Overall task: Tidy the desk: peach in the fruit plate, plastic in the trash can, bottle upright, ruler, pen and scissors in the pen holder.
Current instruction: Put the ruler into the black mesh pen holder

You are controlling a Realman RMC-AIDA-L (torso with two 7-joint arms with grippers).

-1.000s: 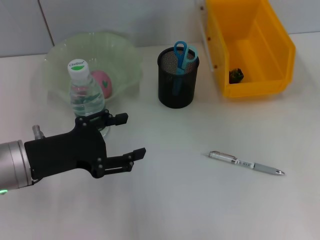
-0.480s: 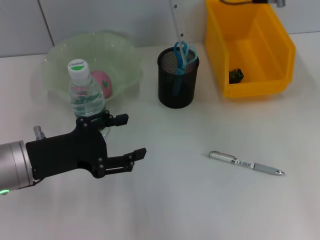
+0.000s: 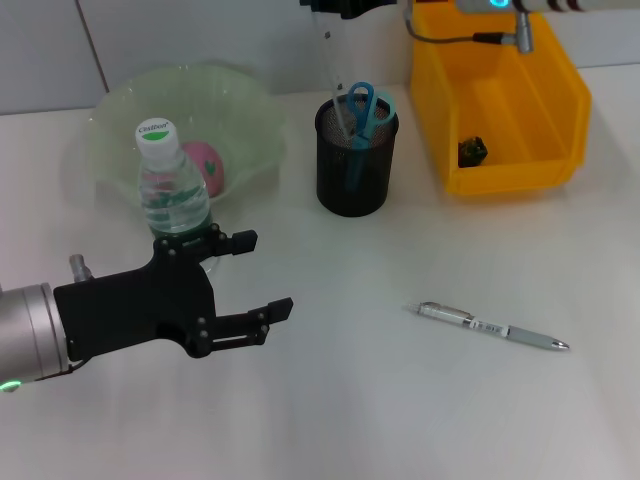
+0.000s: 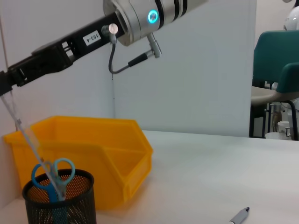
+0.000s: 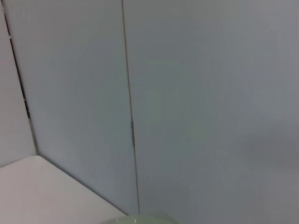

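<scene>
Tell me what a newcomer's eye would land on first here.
The big black left end effector hangs open in the foreground, just in front of the upright clear plastic water bottle. At the back, the right end effector lowers a clear plastic ruler into the black mesh pen holder, beside the bright yellow plastic bin.

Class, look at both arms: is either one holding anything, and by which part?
The right gripper holds the clear ruler by its top end, lower end in the pen holder. The left gripper, jaws open, holds nothing.
</scene>
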